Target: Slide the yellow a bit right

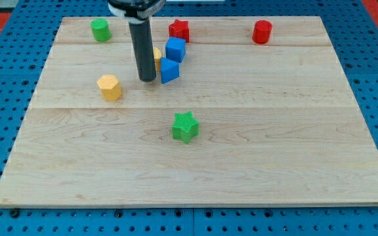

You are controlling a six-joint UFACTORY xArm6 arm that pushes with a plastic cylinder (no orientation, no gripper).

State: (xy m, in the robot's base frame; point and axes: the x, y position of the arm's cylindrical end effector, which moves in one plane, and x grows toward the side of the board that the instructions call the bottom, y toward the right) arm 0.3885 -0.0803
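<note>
A yellow block (pixel 157 56) sits in the upper middle-left of the frame, mostly hidden behind the rod (pixel 142 49), so only a sliver of it shows at the rod's right edge; its shape cannot be made out. A second one, the yellow hexagon (pixel 109 86), lies lower left of the rod, apart from everything else, in the left half of the surface (pixel 274 144).

My tip (pixel 147 80) rests on the surface just left of the lower blue block (pixel 169 70), close to it; whether they touch cannot be told. The tip is below the hidden yellow block and to the right of the yellow hexagon, with a clear gap to the hexagon. The arm carries no gripper, only the rod, so nothing is grasped.

The upper blue block (pixel 175 49) stands just right of the hidden yellow block and just above the lower blue one; the three form a tight cluster. A red star (pixel 179 29) sits just above the cluster, near the top edge. A green cylinder (pixel 100 29) is in the upper left corner area, a red cylinder (pixel 262 31) in the upper right. A green star (pixel 185 126) lies alone near the centre, below the cluster.
</note>
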